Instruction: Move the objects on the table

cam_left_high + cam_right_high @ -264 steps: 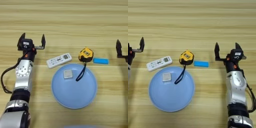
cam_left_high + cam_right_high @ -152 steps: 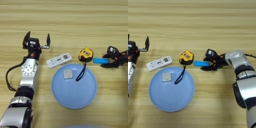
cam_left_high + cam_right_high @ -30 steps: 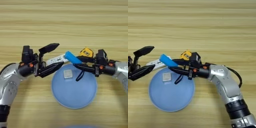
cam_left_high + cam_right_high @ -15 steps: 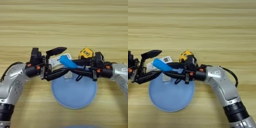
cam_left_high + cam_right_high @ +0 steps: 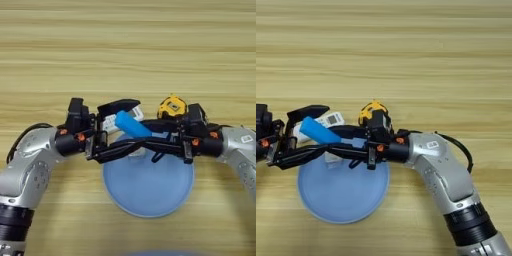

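The bright-blue bar (image 5: 132, 125) hangs tilted above the far rim of the plate, off the table (image 5: 128, 50). My right gripper (image 5: 340, 140) reaches in from the right and is shut on the bar's right end. My left gripper (image 5: 131, 125) comes from the left and is open, one finger (image 5: 118, 105) above the bar and the other below it. Part of the white remote control (image 5: 331, 119) shows behind the fingers.
A round pale-blue plate (image 5: 150, 197) lies under both grippers. A yellow-and-black tape measure (image 5: 172, 106) sits just beyond its far rim, next to my right wrist. Both forearms slant in low over the table's near half.
My right gripper took the blue bar from the table at the right and carried it left over the plate. My left gripper swung in and now straddles it, its upper finger slightly lower than before.
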Controlling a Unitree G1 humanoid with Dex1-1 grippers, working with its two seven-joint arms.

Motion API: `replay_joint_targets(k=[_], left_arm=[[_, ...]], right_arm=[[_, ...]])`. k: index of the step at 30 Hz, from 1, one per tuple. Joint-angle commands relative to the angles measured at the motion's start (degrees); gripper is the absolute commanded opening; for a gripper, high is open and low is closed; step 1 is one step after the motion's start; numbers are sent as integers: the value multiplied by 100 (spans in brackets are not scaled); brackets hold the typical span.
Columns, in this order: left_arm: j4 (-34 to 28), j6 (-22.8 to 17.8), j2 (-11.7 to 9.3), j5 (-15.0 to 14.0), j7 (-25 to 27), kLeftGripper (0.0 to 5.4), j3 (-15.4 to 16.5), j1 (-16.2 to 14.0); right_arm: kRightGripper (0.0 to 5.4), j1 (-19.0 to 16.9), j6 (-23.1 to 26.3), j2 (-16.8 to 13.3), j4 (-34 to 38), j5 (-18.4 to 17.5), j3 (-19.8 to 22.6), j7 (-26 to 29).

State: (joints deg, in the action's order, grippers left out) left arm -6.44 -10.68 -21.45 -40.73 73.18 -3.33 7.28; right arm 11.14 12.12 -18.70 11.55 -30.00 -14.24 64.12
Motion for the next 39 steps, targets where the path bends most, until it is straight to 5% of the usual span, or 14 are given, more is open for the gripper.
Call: replay_joint_targets(k=[1,15,28,39], left_arm=[[-54,52,-17,81,43,427,-18,12],[-182,19,-34,22,50,285,10,-26],[-243,22,-17,-1,27,152,42,-28],[-192,27,-18,4,43,144,67,-7]], right_arm=[[142,13,73,-10,97,-97,23,-12],[142,32,288,-31,120,-595,239,41],[142,38,220,-48,-67,-365,110,44],[170,51,187,-10,-129,-274,107,44]])
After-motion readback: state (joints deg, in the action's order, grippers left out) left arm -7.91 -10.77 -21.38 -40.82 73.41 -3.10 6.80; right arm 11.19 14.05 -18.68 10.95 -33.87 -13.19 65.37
